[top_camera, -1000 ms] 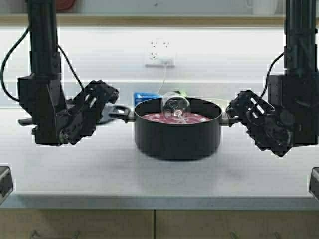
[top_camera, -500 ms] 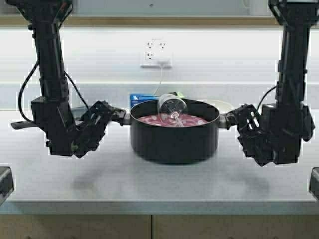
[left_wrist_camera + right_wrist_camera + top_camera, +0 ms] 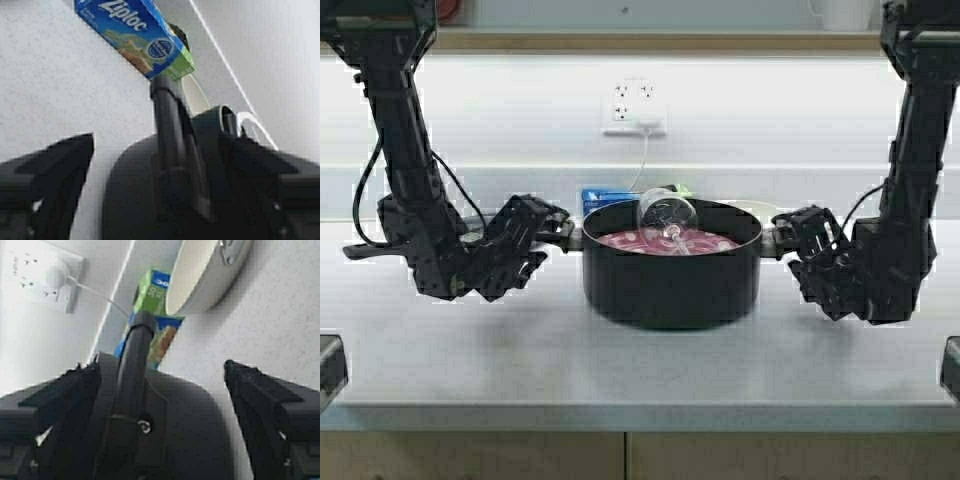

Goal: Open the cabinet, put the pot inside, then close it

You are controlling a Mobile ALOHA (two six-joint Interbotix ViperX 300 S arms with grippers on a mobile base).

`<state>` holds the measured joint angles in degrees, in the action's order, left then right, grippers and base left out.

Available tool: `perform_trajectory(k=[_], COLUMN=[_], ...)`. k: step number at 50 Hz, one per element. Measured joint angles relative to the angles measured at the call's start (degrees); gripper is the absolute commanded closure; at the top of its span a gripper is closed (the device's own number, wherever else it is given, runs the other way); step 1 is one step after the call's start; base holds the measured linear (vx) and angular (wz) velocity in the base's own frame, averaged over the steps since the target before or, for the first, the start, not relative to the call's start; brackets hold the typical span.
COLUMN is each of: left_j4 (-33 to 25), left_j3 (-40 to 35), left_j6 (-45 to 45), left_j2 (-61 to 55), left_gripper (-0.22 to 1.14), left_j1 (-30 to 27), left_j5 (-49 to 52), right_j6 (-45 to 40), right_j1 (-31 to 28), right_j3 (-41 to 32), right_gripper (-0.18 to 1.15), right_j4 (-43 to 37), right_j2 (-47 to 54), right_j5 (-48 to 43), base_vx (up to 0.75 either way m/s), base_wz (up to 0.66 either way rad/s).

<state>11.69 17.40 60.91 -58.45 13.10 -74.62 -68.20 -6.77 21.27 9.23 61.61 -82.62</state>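
Two grippers are seen in the high view, one at each side of the black pot point(image 3: 671, 268), which is set on the pale countertop point(image 3: 640, 370) below the wall socket point(image 3: 636, 110). The left gripper point(image 3: 558, 228) is placed at the pot's left loop handle, the right gripper point(image 3: 782, 232) at its right one; contact cannot be made out there. A wine glass is tilted inside the pot.

From the left wrist view, the jaws are shown spread wide, with the loop handle point(image 3: 172, 145) between them, untouched. A Ziploc box point(image 3: 134, 36) is seen beyond.

From the right wrist view, the jaws are likewise held wide apart around the other loop handle point(image 3: 131, 390), nothing gripped. A white frying pan point(image 3: 202, 277) is cut off by the frame edge.
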Motion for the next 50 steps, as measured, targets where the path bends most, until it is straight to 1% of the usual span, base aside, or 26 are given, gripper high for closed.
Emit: perform_trajectory(k=[11,14,16,19,21,23,25,27,28,29,31,32,33,34,36,39,41,45,50], left_j4=[0.4,0.3,0.2,0.1,0.2,0.3,0.3,0.2,0.2,0.1,-0.1,-0.1,-0.1,-0.2,-0.2,-0.4,-0.5,-0.8,-0.9], left_j3=[-0.1,-0.1,-0.1,-0.1,-0.1,-0.3,-0.4,-0.6,-0.6,-0.7,-0.8,-0.8,-0.8,-0.8,-0.9,-0.9,-0.8,-0.4,1.9], left_j6=[0.0,0.0,0.0,0.0,0.0,0.0,0.0,0.0,0.0,0.1,0.4,0.6,0.8,1.0,1.1,1.1,1.1,1.1,1.1], left_j2=[-0.4,-0.4,-0.4,-0.4,-0.4,-0.4,-0.4,-0.4,-0.3,-0.3,-0.2,-0.2,-0.1,-0.1,-0.2,0.0,0.0,0.4,1.7], left_gripper=[-0.1,-0.09,-0.07,0.02,0.11,0.22,0.38,0.57,0.67,0.77,0.94,1.0,1.04,1.04,0.99,0.88,0.85,0.88,0.91], left_j1=[-0.3,-0.4,-0.4,-0.4,-0.6,-0.7,-0.9,-0.9,-1.0,-0.9,-0.9,-1.0,-1.0,-0.9,-0.9,-1.0,-0.9,-0.9,-0.9], left_j5=[0.3,0.3,0.3,0.3,0.4,0.4,0.1,0.1,0.1,0.1,0.1,0.1,0.1,0.1,0.1,0.1,0.1,0.1,-0.4], right_j6=[-0.3,-0.4,-0.6,-1.8,-2.3,-3.0,-3.8,-4.5,-4.7,-4.9,-5.1,-5.2,-5.3,-5.4,-5.5,-5.5,-5.5,-5.5,-5.5], right_j1=[0.3,0.3,0.3,0.4,0.2,0.0,0.0,-0.1,-0.1,-0.1,-0.1,-0.1,-0.1,-0.1,-0.1,-0.1,-0.1,-0.1,-0.2], right_j3=[0.3,0.3,0.3,0.4,0.4,0.2,0.2,0.3,0.4,0.4,0.5,0.5,0.6,0.6,0.6,0.7,0.8,1.1,2.9], right_gripper=[-0.03,0.01,0.08,0.24,0.41,0.6,0.81,0.98,1.03,1.06,1.03,1.0,0.96,0.92,0.86,0.87,0.89,0.9,0.9], right_j4=[0.0,0.1,0.1,0.2,0.4,0.4,0.5,0.8,0.9,1.0,1.1,1.0,0.9,0.8,0.8,0.8,0.9,0.8,0.9], right_j2=[0.3,0.3,0.3,0.3,0.3,0.2,0.0,-0.3,-0.4,-0.4,-0.5,-0.6,-0.6,-0.7,-0.7,-0.9,-1.0,-1.1,-1.8], right_j5=[0.0,0.0,0.0,0.0,-0.4,-0.5,-0.6,-0.8,-0.9,-1.0,-1.1,-1.2,-1.2,-1.2,-1.2,-1.2,-1.3,-1.9,-3.5], base_vx=[0.0,0.0,0.0,0.0,0.0,0.0,0.0,0.0,0.0,0.0,0.0,0.0,-0.01,-0.01,-0.01,-0.01,-0.01,0.0,0.0], base_wz=[0.0,0.0,0.0,0.0,0.0,0.0,0.0,0.0,0.0,0.0,0.0,0.0,0.0,0.0,0.0,0.0,0.0,0.0,0.0])
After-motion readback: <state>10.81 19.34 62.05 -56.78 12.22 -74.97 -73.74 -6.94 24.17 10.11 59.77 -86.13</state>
